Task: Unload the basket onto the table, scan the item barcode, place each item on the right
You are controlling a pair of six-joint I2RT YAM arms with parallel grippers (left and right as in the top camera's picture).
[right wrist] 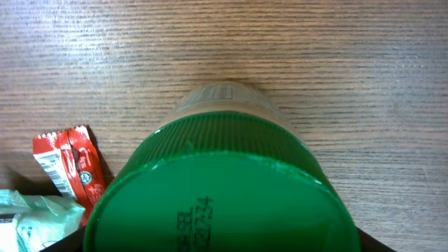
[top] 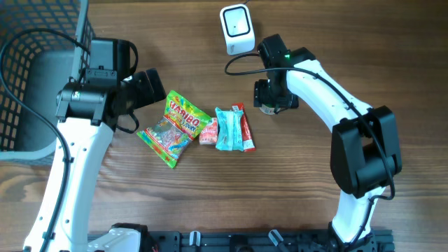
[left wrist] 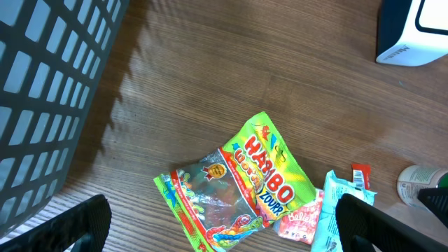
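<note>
Overhead, we see the right gripper (top: 274, 98) covering the bottle (right wrist: 217, 189) near the scanner (top: 236, 29); its jaws' state we cannot tell. Our left gripper (top: 152, 89) gapes wide. Bag (top: 175, 127) and sachets (top: 231, 129) lie farther from the scanner.

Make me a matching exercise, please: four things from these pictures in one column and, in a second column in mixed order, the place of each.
Things:
1. Haribo bag
2. white scanner
3. green-capped bottle
4. wire basket

Places:
A. far left of the overhead view
B. directly beneath the right pincer
C. top edge of the overhead view, near the middle
D. left end of the row of snack packets

Pairs: 1-D, 2-C, 3-B, 4-A.
</note>
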